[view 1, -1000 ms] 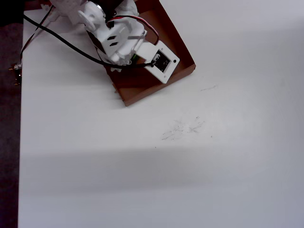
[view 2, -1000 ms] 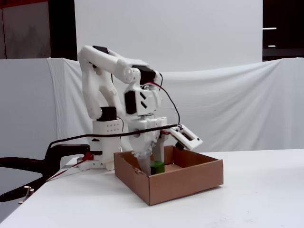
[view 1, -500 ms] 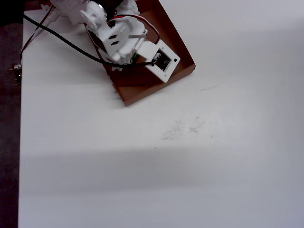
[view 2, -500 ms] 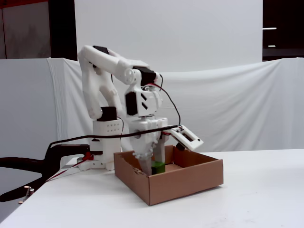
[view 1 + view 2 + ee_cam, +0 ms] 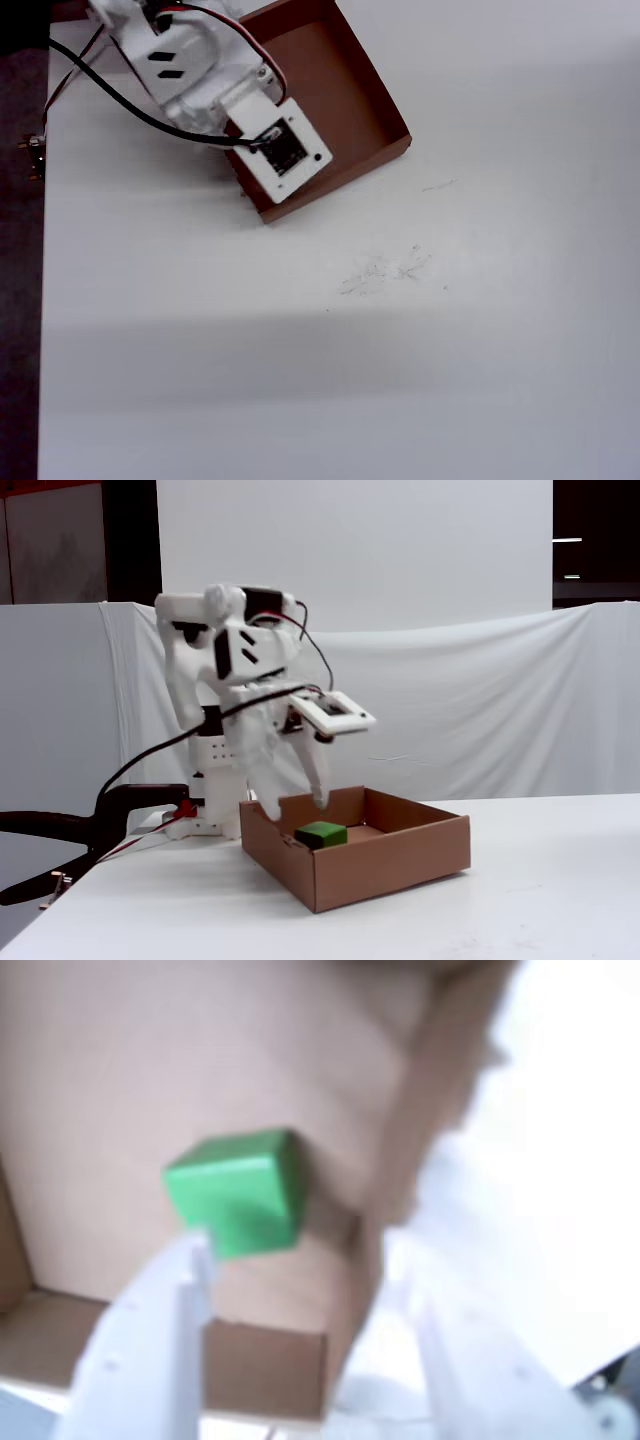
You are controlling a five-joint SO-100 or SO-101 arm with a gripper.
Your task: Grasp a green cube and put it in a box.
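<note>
- The white bench (image 5: pixel 560 880) carries the box (image 5: pixel 400 865), which sits near the arm's base in the fixed view.
- The gripper (image 5: pixel 295 805) hangs just above the box's near-left corner, jaws spread apart and holding nothing.
- The green cube (image 5: pixel 321 834) lies on the box floor, below the fingertips (image 5: pixel 195 1255) in the wrist view.

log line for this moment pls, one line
stage: release done | green cube: resting on floor of box, free of hand | hand: open, above box's near-arm corner | overhead: arm hides the cube
</note>
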